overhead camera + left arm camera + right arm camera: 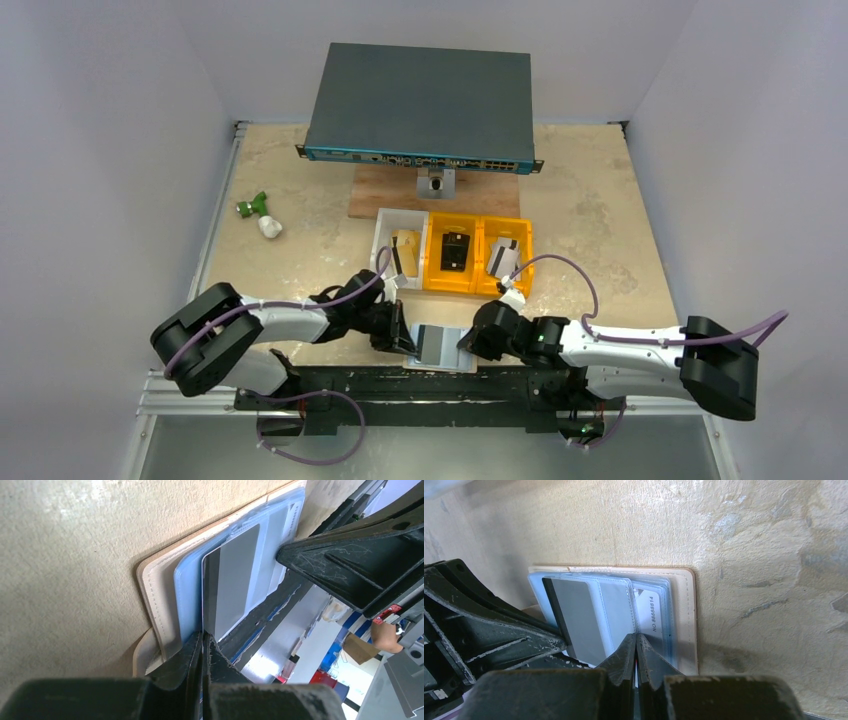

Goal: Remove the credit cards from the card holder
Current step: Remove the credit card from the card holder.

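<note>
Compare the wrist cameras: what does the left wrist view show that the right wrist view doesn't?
Only left wrist: the left gripper's fingertips, shut on the grey card at its edge, and the room beyond the table. Only right wrist: the right gripper shut, its tip on the clear sleeves, and a printed number on a sleeved card. Both: the open card holder, the grey card with its dark stripe, the table.

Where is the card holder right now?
In the top view the card holder lies open at the table's near edge, just before the yellow bins, between the left end effector, shut on its grey card, and the right end effector.
</note>
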{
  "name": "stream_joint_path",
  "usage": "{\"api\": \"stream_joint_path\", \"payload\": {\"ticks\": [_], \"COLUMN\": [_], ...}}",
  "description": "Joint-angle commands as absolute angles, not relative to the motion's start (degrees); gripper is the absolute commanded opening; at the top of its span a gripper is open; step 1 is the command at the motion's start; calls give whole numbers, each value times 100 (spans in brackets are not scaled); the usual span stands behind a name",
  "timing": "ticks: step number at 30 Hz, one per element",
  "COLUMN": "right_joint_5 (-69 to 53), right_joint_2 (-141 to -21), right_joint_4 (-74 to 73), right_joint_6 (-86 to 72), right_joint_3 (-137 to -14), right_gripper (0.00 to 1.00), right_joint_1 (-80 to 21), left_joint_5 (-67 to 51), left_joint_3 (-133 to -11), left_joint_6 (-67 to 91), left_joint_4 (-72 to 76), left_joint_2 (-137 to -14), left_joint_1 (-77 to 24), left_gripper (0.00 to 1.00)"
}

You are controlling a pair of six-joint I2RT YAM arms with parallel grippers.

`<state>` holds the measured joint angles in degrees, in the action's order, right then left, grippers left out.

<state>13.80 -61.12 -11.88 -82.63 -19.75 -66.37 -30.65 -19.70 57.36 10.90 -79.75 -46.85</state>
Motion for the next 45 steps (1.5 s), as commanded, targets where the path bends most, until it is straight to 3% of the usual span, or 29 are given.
{"api": "stream_joint_path", "payload": {"ticks": [1, 12, 22, 24, 31, 37, 45], "right_joint_5": [1432, 1414, 1480, 1540, 1635, 1498, 1017], "right_joint_2": [-6334, -6409, -6250, -6198, -5832, -5842, -5695], "right_joint_4": [-1960, -1874, -1983, -2052, -1846, -1193, 766], "right_joint_6": [-8112, -8028, -7805, -7733, -7243, -6878, -7012], "right_joint_3": [-1723, -1770, -2148, -2327, -3064, -3260, -2502], "right_gripper": [0, 0, 0, 6, 42, 60, 83], "right_joint_1": [-6640, -6645, -6645, -6645, -6645, -6645, -6627], "left_joint_5": [-2879, -2741, -2340, -2333, -2489, -2676, -3268], "left_joint_3": [-2070, -2085, -2246, -2254, -2387, -2441, -2403], "left_joint_6": [5435, 5295, 4932, 4918, 4980, 5060, 5358], "left_joint_4": [735, 315, -1028, -1103, -1317, -1399, -1128], "left_joint_2": [-7835, -7405, -6610, -6455, -6079, -5552, -5027], "left_joint_1": [-4622, -4563, -4545, -4540, -4491, -4287, -3924], "left_gripper": [0, 0, 0, 0, 0, 0, 0]}}
